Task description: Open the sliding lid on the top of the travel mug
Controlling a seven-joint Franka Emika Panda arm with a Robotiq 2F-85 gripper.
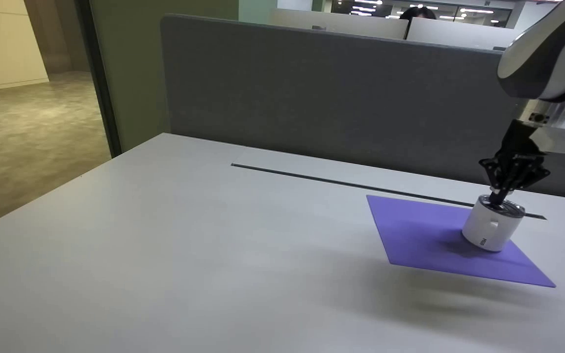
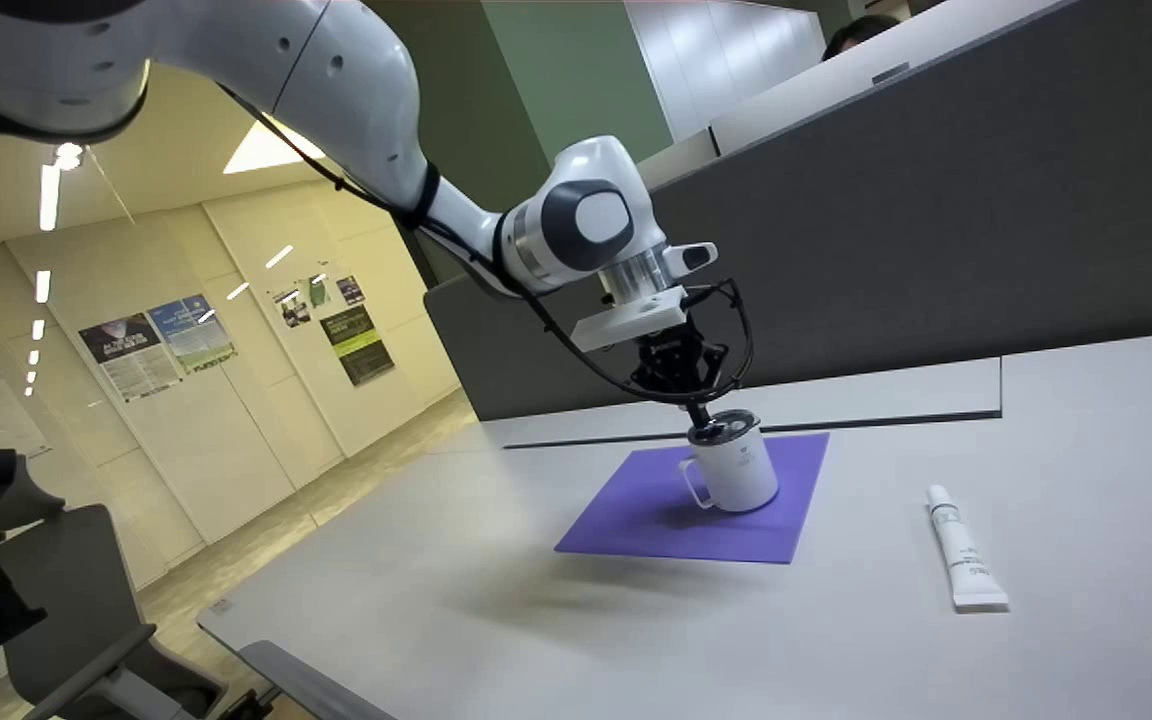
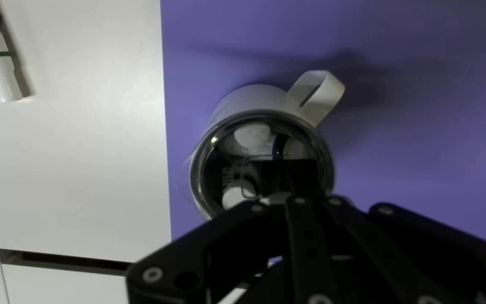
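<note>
The white travel mug [image 1: 489,229] stands upright on the purple mat; it also shows in an exterior view [image 2: 739,473] and in the wrist view [image 3: 249,99]. Its handle [image 3: 325,95] points to the upper right in the wrist view. The dark, glossy round lid [image 3: 211,169] covers its top and reflects the gripper; a clear rectangular outline [image 3: 244,179] shows on it. My gripper [image 1: 497,197] points down with its fingertips together, at the lid's top in both exterior views [image 2: 699,415]. The fingertips [image 3: 291,177] hide part of the lid. I cannot tell whether they press on the slider.
The purple mat [image 1: 415,235] lies under the mug on the white table [image 1: 189,255]. A white tube [image 2: 964,555] lies to one side of the mat. A dark slot [image 1: 351,184] runs along the table behind the mat, before a tall grey partition [image 1: 312,93].
</note>
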